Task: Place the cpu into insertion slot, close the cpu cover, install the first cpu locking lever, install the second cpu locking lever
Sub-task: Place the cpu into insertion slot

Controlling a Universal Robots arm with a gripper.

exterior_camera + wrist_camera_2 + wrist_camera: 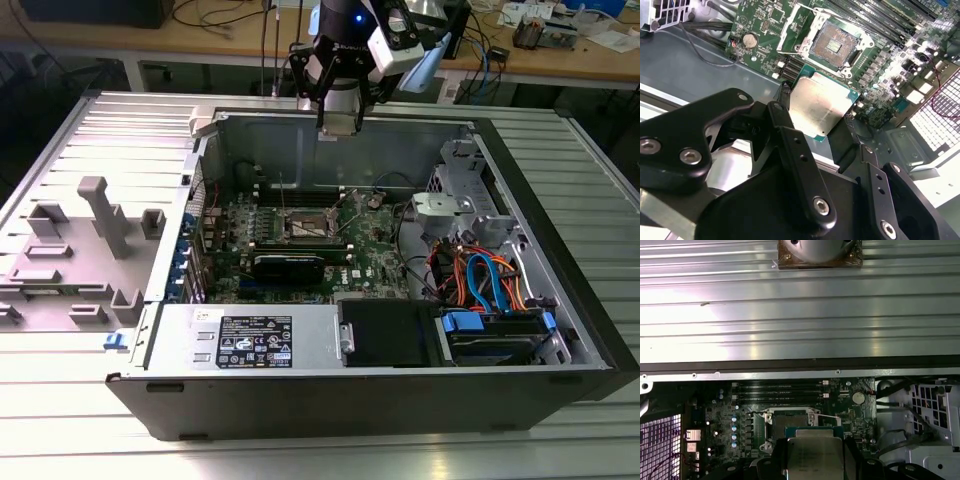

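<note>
Evidently the tool [816,116] clamps the cpu [822,100] by its edges, presumably sparing its contacts, well above the open insertion slot [834,46]

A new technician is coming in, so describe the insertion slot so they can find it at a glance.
Start at the open computer case lying on its side; inside is a green circuit board. Near the board's middle sits the insertion slot, a dark square recess with a silver metal rim. The memory slots beside it are long, narrow and black; this one is square.
</note>
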